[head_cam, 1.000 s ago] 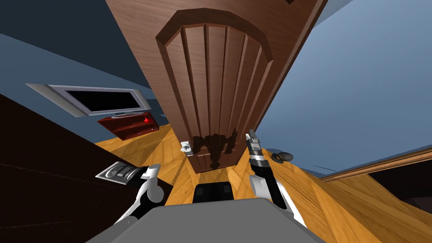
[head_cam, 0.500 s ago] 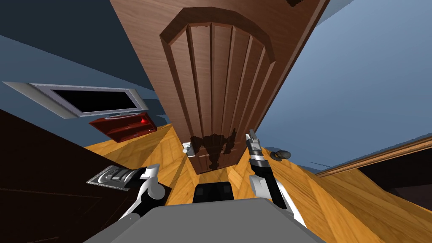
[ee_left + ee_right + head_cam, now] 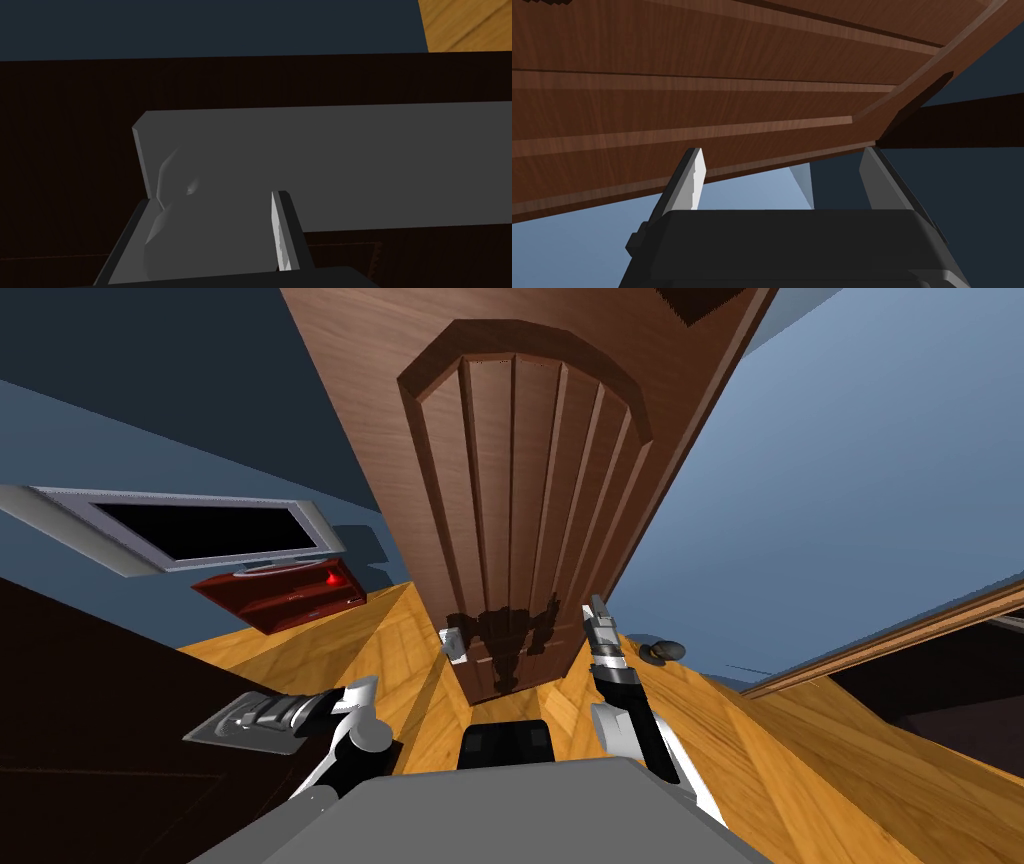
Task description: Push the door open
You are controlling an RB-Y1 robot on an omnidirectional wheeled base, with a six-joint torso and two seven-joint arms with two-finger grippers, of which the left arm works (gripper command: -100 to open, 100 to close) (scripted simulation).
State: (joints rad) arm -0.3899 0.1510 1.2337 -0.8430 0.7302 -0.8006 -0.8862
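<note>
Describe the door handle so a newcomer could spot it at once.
Find the big brown door in the middle. Down its left edge, about halfway up, sits a small pale grey handle. It alone is light and on the door; the dark round lump lies on the floor, right.

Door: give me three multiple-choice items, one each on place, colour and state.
1. Where is the right gripper? A on the handle; B by the door's edge opposite the handle; C low beside the torso.
2. What colour is the door? A white; B grey; C brown.
3. How are the right gripper's fingers? A open; B shut on the handle; C shut on nothing.
Answers: 1 B: the head view shows it at the edge away from the handle. 2 C: brown wood grain shows. 3 A: they stand well apart in the right wrist view.
</note>
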